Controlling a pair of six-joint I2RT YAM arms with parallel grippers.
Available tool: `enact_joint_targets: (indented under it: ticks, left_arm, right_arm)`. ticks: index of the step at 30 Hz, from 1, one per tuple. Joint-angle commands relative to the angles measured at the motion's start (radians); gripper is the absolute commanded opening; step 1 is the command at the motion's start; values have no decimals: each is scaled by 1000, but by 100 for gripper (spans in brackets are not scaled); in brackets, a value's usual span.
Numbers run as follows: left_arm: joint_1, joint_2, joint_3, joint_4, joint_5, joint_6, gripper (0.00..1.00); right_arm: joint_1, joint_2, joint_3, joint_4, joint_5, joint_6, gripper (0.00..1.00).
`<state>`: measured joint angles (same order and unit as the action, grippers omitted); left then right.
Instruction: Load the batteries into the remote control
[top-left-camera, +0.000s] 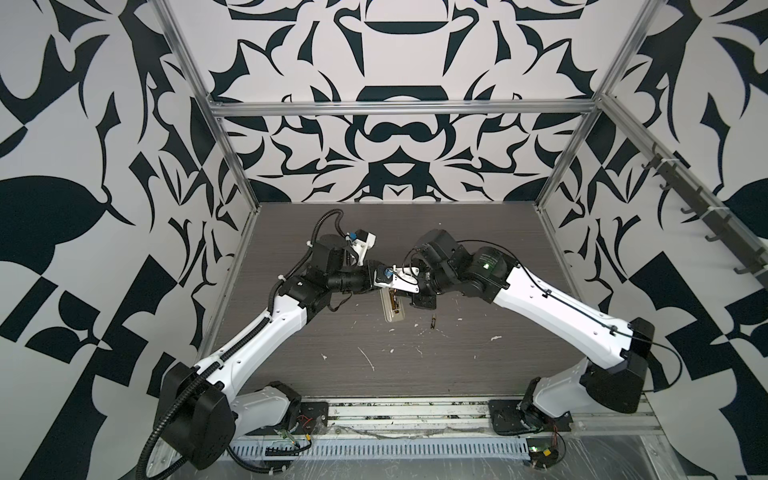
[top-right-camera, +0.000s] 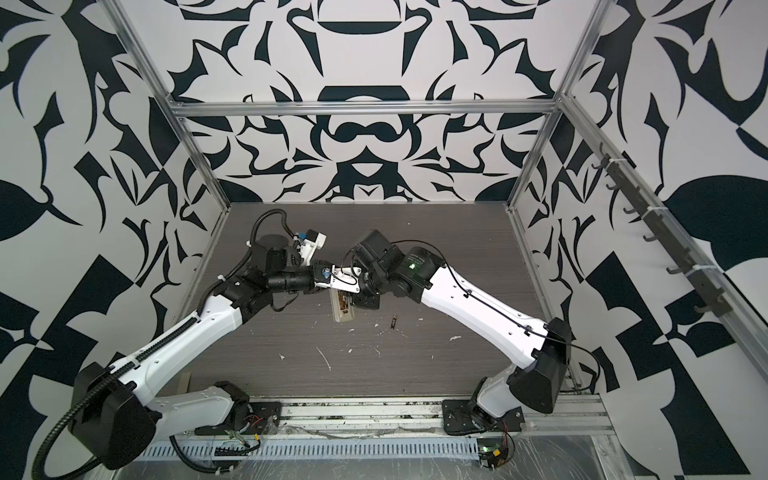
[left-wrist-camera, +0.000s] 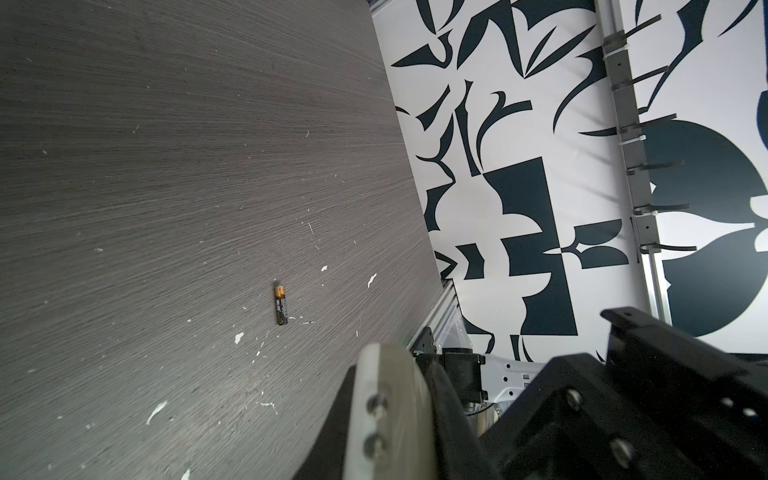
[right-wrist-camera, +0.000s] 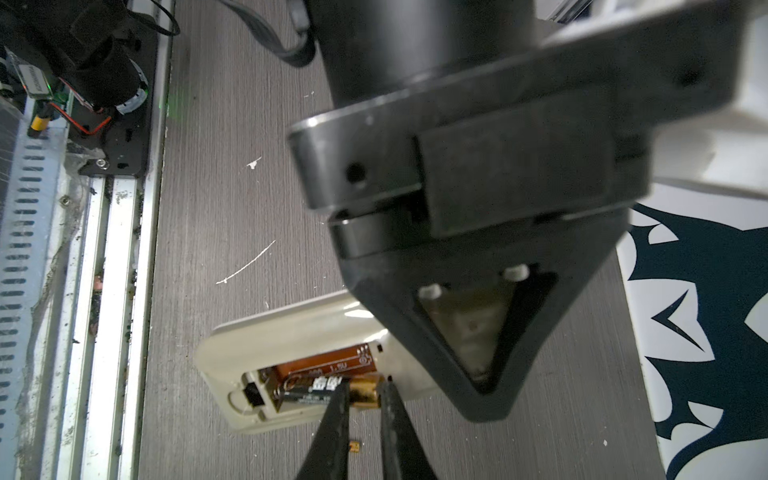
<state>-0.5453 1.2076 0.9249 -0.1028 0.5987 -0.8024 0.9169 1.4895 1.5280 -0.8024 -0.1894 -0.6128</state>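
In both top views the remote control (top-left-camera: 395, 315) (top-right-camera: 344, 316) was held up over the middle of the table (top-left-camera: 332, 353), pale back up, far end hidden; loose battery (top-left-camera: 433, 323) (top-right-camera: 393, 322) at its 4 o'clock, apart. Left wrist: loose battery (left-wrist-camera: 281, 305) was black with a gold end; left gripper (left-wrist-camera: 490, 415) unreadable there. Right wrist: left gripper looked clamped across the remote control; seated battery (right-wrist-camera: 309, 392) lay in the copper-coloured recess (right-wrist-camera: 332, 363); right gripper (right-wrist-camera: 365, 388) tips nearly together at its gold end, pinching or pressing, couldn't tell.

Remote control (right-wrist-camera: 299, 332) partly behind left gripper (right-wrist-camera: 482, 386)
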Motion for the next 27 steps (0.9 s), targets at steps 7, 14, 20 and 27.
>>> enact_joint_targets:
  ticks: [7,14,20,27]
  left_arm:
    - [2,-7,13,89,32,-14,0]
    - [2,-8,5,91,33,-14,0]
    - [2,-7,1,95,33,-14,0]
    - [4,-12,-3,92,21,-4,0]
  right_arm:
    - [33,49,-29,-74,8,-8,17]
    - [51,67,-38,-90,31,-25,16]
    - [60,74,-39,-96,49,-24,16]
    - [60,56,-38,-67,66,27,15]
